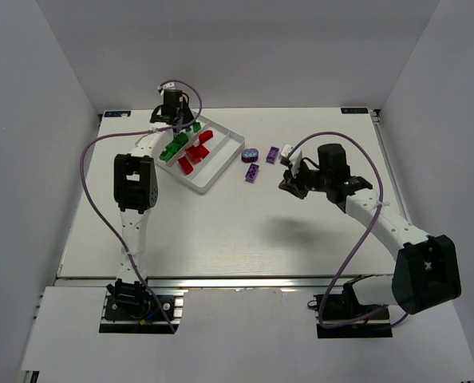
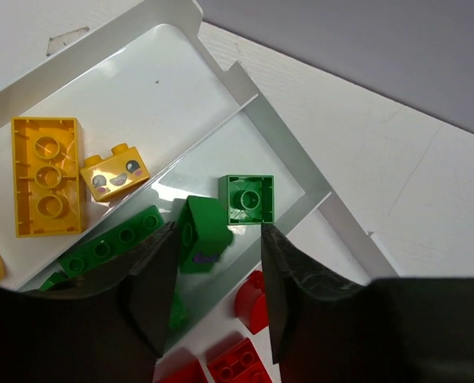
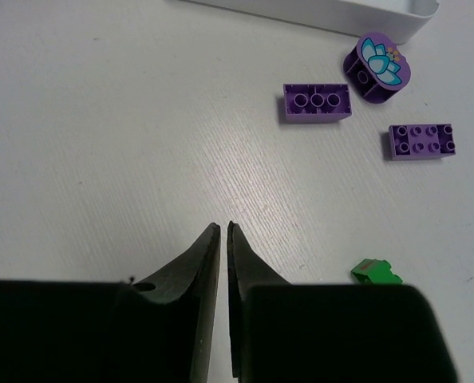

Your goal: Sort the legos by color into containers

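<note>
My left gripper [image 2: 219,230] hangs open over the white tray [image 1: 219,176]. Below its tips a green wedge lego [image 2: 201,235] lies loose in the green compartment, beside a square green brick [image 2: 247,198] and a long green one [image 2: 113,243]. Yellow legos [image 2: 48,175] fill the neighbouring compartment, and red ones [image 2: 253,302] lie on the other side. My right gripper [image 3: 223,227] hovers above bare table, its jaws a thin slit apart and holding nothing. Beyond it lie a round purple lego [image 3: 378,66] and two purple bricks [image 3: 317,103] [image 3: 421,141]. A small green lego [image 3: 375,271] sits by its right finger.
The tray stands at an angle at the back left of the table [image 1: 221,231], with its outermost compartment [image 1: 226,148] showing white. The purple pieces [image 1: 253,172] lie just right of the tray. Grey walls enclose the table on three sides.
</note>
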